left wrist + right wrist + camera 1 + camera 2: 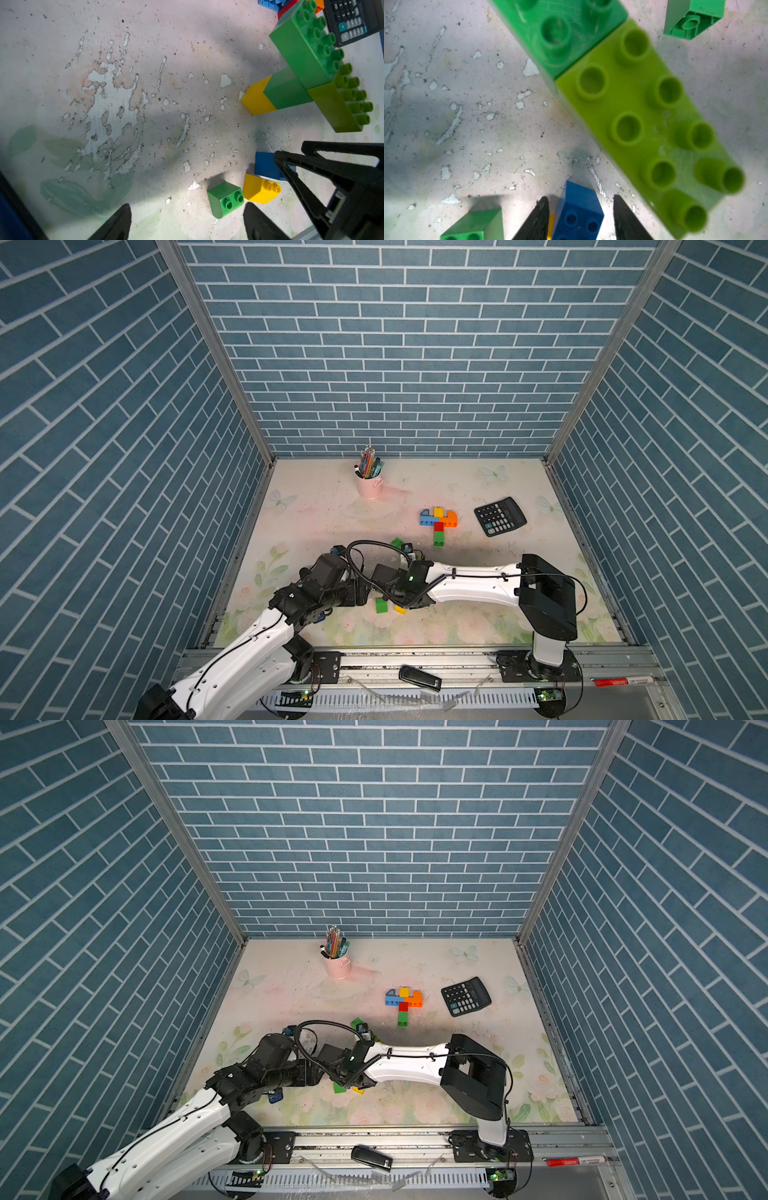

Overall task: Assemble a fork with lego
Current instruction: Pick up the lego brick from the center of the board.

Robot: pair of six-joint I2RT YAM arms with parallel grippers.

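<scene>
The right tool (579,197) stood partly open astride a small blue brick (578,220) on the desk (477,124), not yet gripping, I judged; the left tool (190,222) gaped wide and empty nearby. Next it wanted a square close and lift, then a carry to the half-built lego fork (439,522) close beside the right tool.

The left arm (249,639) reaches in from the near left, the right arm (473,585) stretches sideways toward it, and their wrists sit low and close together. The left gripper (187,224) has its jaws spread wide; the right gripper (581,202) points downward, jaws narrowly apart.
</scene>
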